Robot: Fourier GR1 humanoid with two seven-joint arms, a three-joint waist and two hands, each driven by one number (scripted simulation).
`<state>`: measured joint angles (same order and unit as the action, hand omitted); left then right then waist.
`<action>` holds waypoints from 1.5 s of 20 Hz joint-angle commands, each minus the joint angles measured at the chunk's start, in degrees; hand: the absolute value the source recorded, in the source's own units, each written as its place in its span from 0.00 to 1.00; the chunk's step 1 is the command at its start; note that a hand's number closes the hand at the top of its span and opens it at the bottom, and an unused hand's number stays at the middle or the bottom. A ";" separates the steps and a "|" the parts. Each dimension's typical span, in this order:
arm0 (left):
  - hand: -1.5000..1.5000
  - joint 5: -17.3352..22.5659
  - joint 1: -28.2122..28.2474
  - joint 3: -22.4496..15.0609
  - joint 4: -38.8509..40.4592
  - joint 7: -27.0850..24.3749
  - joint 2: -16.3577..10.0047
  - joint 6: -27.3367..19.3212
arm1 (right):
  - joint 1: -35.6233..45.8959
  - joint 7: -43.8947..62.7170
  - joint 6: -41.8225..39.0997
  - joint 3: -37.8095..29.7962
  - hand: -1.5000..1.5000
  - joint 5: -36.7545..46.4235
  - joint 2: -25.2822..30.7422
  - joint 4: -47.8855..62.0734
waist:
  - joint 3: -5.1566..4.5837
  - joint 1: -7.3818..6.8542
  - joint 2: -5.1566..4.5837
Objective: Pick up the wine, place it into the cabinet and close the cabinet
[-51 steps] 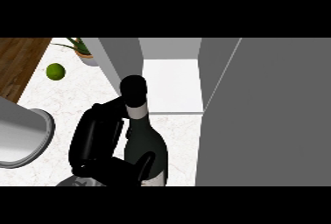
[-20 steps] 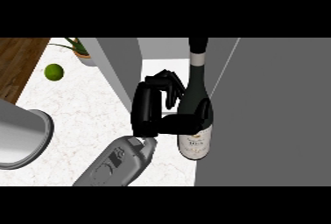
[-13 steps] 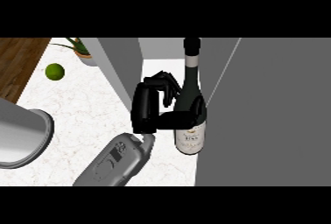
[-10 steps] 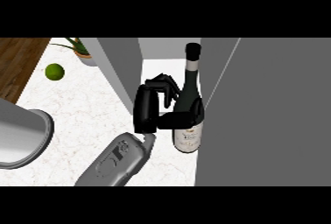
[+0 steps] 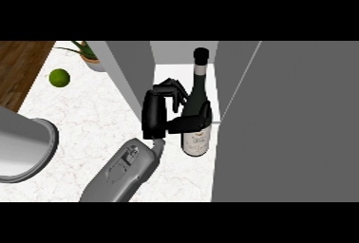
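Black fingers [image 5: 170, 88] of the left hand [image 5: 155, 114] are curled round the wine bottle [image 5: 199, 95], holding it upright in the mouth of the grey cabinet [image 5: 129, 71], between its left wall and the open door [image 5: 288, 118]. The likely risk is the bottle clipping the wall or the door edge and tipping on release. Nothing else shows on the cabinet's white shelf [image 5: 168, 66]; far left, a pot [image 5: 93, 65] holds a green plant

One wine bottle [image 5: 198, 142], one black left hand [image 5: 154, 114] on one grey forearm [image 5: 123, 171], one grey cabinet [image 5: 280, 118], one round green fruit [image 5: 60, 77], one potted plant [image 5: 88, 54] and one round grey vessel [image 5: 21, 152] were in view.
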<state>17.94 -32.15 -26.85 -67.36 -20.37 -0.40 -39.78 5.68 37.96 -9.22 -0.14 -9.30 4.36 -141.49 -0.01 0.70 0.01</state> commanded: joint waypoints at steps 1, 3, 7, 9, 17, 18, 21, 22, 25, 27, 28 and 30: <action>1.00 1.86 2.11 5.02 4.05 -5.56 0.24 4.89 | -2.44 2.53 0.51 -1.29 0.00 -5.96 -0.20 -7.99 | -0.01 0.08 -0.04; 1.00 1.99 -0.42 3.34 4.90 -5.18 0.39 2.15 | -1.08 1.56 -1.10 -4.24 0.00 -8.66 1.44 -5.13 | 0.01 0.02 -0.03; 1.00 2.92 -1.48 6.80 7.47 -5.96 0.39 4.27 | -1.78 0.34 -0.13 -1.41 0.00 -5.32 -0.55 -3.88 | 0.00 -0.05 -0.06; 1.00 3.95 -4.90 7.29 9.93 -4.32 0.39 4.89 | -3.91 0.76 -0.68 -0.66 0.00 -5.11 -0.56 -6.87 | 0.00 0.26 -0.05; 1.00 4.51 -7.26 11.92 14.21 -2.40 0.38 9.71 | -8.38 -3.79 -3.35 -1.65 0.00 -6.68 -1.67 -4.93 | 0.04 0.11 0.01; 1.00 6.83 -8.53 9.08 13.65 -1.46 0.39 7.55 | 1.99 2.85 1.53 -0.25 0.00 -4.40 -1.20 -4.08 | -0.03 0.04 -0.02; 1.00 3.36 -12.73 13.86 22.71 -4.48 0.30 10.77 | -5.82 -2.24 -2.21 0.29 0.00 -4.57 -2.15 -4.73 | 0.02 0.48 -0.12; 1.00 4.33 -15.86 13.86 25.76 -4.39 0.38 9.61 | -4.13 -2.06 -1.01 3.12 0.00 -1.98 -3.45 -2.83 | 0.00 0.71 -0.23; 1.00 7.28 -14.52 12.23 24.93 -5.32 0.39 7.88 | -6.19 -2.83 -2.69 -2.26 0.00 -6.96 -1.40 -4.01 | 0.02 0.70 -0.09; 1.00 5.99 -18.99 16.26 29.82 -6.88 0.40 10.18 | 0.75 1.66 0.57 0.51 0.00 -3.75 -1.66 -2.19 | -0.03 0.40 -0.21; 1.00 5.63 -17.08 14.77 28.64 -5.36 0.40 10.51 | -4.18 0.63 -1.57 -0.46 0.00 -6.12 -1.08 -6.08 | 0.01 0.45 -0.06; 1.00 4.69 -20.29 15.74 32.74 -9.99 0.40 7.78 | -1.52 -0.71 -1.50 -0.23 0.00 -6.19 -1.50 -3.05 | 0.00 0.93 -0.26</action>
<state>23.40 -49.45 -11.89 -38.36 -27.60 -0.15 -30.21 4.93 35.41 -10.80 -0.18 -10.05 3.02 -139.08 0.00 1.36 -0.19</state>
